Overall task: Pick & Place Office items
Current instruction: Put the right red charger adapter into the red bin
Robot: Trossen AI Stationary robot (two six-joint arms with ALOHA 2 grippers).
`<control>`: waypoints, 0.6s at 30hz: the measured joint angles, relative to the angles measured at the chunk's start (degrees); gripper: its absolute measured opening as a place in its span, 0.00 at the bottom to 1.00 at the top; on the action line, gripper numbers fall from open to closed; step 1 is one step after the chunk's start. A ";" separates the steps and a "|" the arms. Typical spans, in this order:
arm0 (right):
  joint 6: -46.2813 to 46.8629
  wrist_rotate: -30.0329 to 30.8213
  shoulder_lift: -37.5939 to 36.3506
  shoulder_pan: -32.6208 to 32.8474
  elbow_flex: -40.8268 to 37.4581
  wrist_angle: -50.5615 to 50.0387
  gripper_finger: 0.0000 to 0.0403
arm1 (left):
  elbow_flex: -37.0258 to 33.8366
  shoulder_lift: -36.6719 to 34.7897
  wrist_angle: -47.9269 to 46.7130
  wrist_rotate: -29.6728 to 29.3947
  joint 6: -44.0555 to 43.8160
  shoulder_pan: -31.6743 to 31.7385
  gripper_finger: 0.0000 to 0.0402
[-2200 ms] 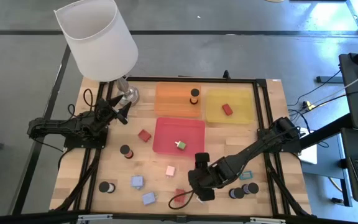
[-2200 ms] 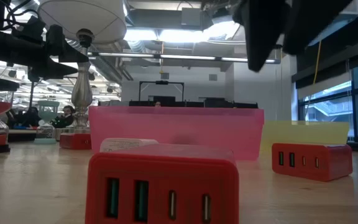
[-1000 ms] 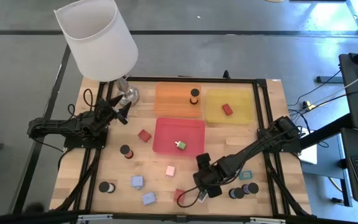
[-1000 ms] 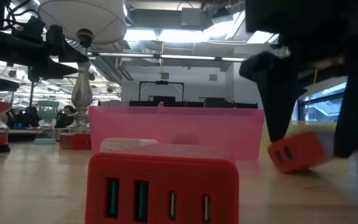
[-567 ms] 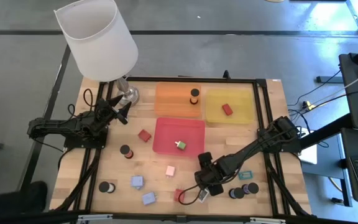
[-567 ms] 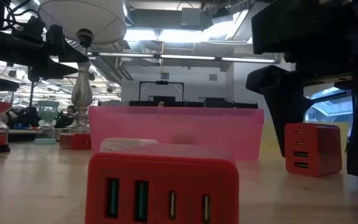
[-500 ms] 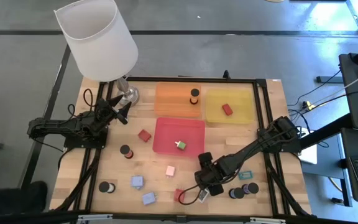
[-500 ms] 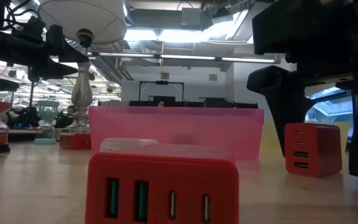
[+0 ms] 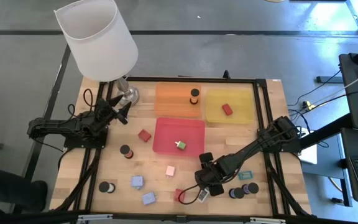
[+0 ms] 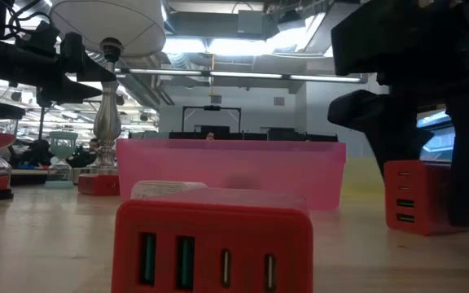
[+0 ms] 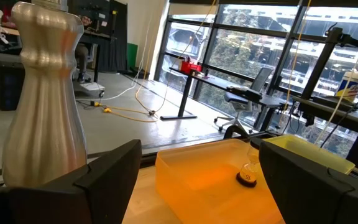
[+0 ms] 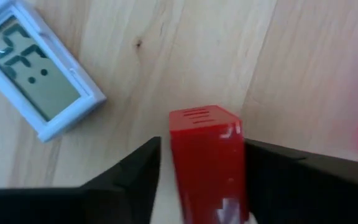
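Presently, item by item, largest first.

Bench: wooden, carrying the trays and the loose office items. Step in hand, as I judge it: the pick of one red block near the bench's front edge.

Pink tray: lying beyond the right tool, toward the bench's far side, one small green piece in it. It is the nearest tray, though which one is meant I cannot tell. The next move calls for a firm clench on the block, a straight lift clear of the wood, then a carry over a tray wall.

Left tool: waiting well apart from the work, beside the lamp base, fingers standing spread and grasping nothing.

Right tool: reaching down to the bench's front edge, fingers closing about the red block. Whether the pads are pressing yet, I cannot tell.

Red block: standing on end on the wood between the right tool's two dark fingers, one flanking each side.

White clock: lying flat just beside the block, outside the fingers, near enough to be nudged on the lift.
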 joint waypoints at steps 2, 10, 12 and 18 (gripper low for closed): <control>1.53 -1.74 0.00 -0.28 0.00 0.00 0.37 | 0.02 0.02 0.00 0.00 0.00 -0.01 0.80; 10.84 -8.02 -0.82 -1.06 0.07 -0.49 0.29 | 0.00 0.02 0.00 0.00 0.00 0.00 0.80; 12.35 -8.13 -2.66 -1.04 0.07 -0.93 0.29 | 0.01 0.01 0.00 0.00 0.00 -0.01 0.80; 16.23 -1.70 -11.98 -1.19 0.07 -1.27 0.30 | 0.02 0.01 0.00 0.00 0.00 -0.02 0.80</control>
